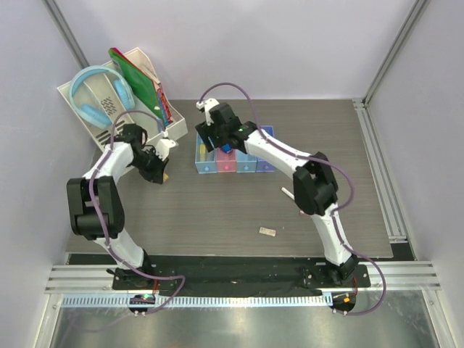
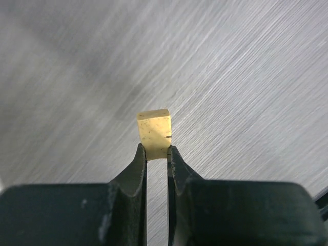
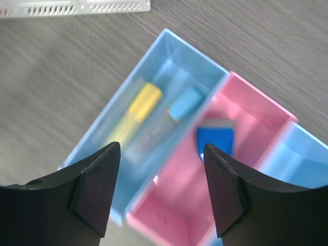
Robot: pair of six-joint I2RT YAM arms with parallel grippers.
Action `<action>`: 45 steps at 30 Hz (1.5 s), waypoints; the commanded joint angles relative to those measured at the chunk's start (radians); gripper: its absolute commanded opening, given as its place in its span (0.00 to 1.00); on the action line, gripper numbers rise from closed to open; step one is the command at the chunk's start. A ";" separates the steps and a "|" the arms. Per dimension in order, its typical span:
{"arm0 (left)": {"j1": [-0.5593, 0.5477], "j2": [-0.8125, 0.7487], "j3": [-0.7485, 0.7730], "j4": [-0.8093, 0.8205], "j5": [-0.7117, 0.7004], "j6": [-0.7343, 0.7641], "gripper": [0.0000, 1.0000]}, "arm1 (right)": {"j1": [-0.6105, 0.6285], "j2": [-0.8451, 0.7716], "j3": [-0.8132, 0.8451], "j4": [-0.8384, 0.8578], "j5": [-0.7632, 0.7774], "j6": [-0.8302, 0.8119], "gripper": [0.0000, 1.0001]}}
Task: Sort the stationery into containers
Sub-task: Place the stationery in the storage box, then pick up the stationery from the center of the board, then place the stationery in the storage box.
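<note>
The left pincer [image 2: 156,154] grasps the tiny yellow piece [image 2: 154,130], left of the pink bin [image 3: 256,102]. The right pincer [image 3: 161,147], released, hangs above the blue square eraser [image 3: 215,139] inside that bin.

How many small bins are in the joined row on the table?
4, side by side, left to right: first blue bin, pink bin, second blue bin, purple bin. The right arm partly covers them.

No legible text, label, brand, number or sign in any view. Faint greyish marking along clear tube with light-blue cap [image 3: 161,125], lying in light-blue plastic bin [image 3: 177,54]: too blurred to read. Small dark speck on pale yellow block [image 2: 154,134]: no character.
</note>
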 commanded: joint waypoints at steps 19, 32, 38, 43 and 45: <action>-0.399 0.123 0.528 0.248 0.120 -0.755 0.00 | -0.012 -0.895 -1.059 -0.243 -0.235 -0.579 0.70; -0.566 0.479 0.815 0.210 0.027 -0.880 0.00 | 0.022 -0.908 -1.155 -0.295 -0.321 -0.606 0.70; -0.571 0.528 0.823 0.216 -0.008 -0.892 0.00 | 0.072 -0.873 -1.167 -0.315 -0.344 -0.591 0.70; -0.571 0.533 0.804 0.216 -0.031 -0.892 0.00 | 0.115 -0.846 -1.193 -0.285 -0.348 -0.556 0.69; -0.571 0.532 0.795 0.216 -0.036 -0.883 0.00 | 0.126 -0.830 -1.214 -0.257 -0.328 -0.537 0.69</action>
